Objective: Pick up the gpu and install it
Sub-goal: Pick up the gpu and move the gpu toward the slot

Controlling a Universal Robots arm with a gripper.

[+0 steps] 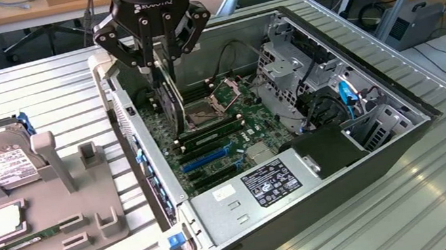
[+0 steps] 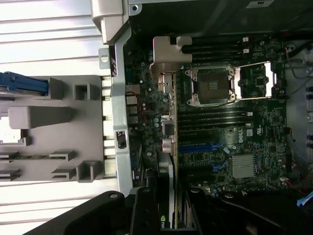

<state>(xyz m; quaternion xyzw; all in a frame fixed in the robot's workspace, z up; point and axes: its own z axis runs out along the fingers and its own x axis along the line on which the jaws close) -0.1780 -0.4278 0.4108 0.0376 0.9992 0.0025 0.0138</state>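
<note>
One gpu [image 1: 172,102], clamped upright in gripper [image 1: 160,58], hanging above motherboard [image 1: 248,118] within case [image 1: 327,20]; probably best held plumb, edge squared to blue slot [image 1: 206,158], clear of socket [image 1: 203,109], pressed evenly, never tilted.

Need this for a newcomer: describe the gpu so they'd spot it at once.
Find the open computer case. Over its motherboard, the gripper holds the gpu on edge. Nothing else there is gripped; it is a thin dark card with a pale bracket.
</note>
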